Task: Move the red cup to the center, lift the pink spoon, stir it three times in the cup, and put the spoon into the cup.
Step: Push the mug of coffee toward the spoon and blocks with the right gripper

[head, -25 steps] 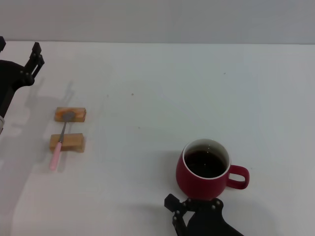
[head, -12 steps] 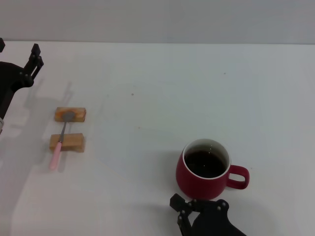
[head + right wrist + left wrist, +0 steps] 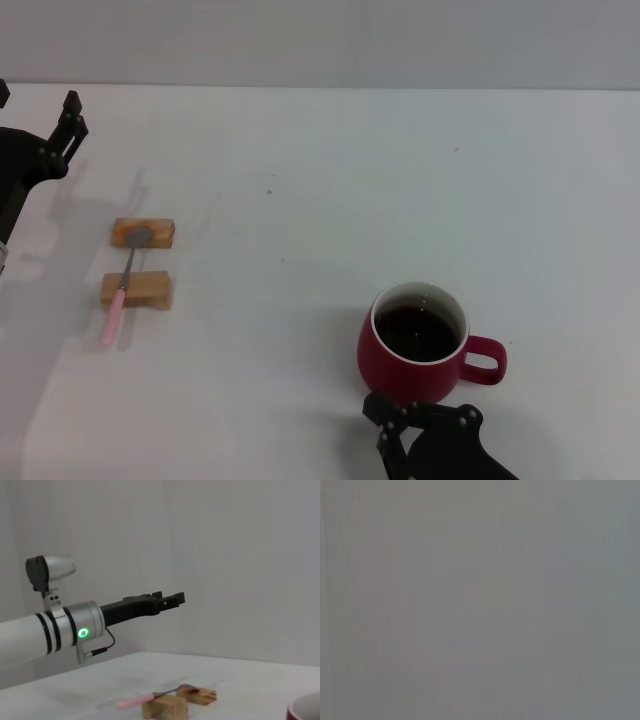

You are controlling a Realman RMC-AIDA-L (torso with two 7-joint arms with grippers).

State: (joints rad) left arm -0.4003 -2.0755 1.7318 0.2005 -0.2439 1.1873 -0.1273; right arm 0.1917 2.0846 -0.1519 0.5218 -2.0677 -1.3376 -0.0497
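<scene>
**Visitor:** Why sit so low, at the bottom edge of the head view?

**Me:** My right gripper [image 3: 425, 432] is just below the red cup [image 3: 415, 343]. Whether those fingers are spread or closed, I cannot tell.

**Visitor:** And the spoon?

**Me:** The pink spoon [image 3: 122, 287] lies at middle left, bridged across two wooden blocks [image 3: 136, 290], I'd guess so fingers can get under it.

**Visitor:** Your other hand?

**Me:** My left gripper [image 3: 70, 118] waits at upper left, above the table [image 3: 330, 180]. Its fingers are spread.
</scene>
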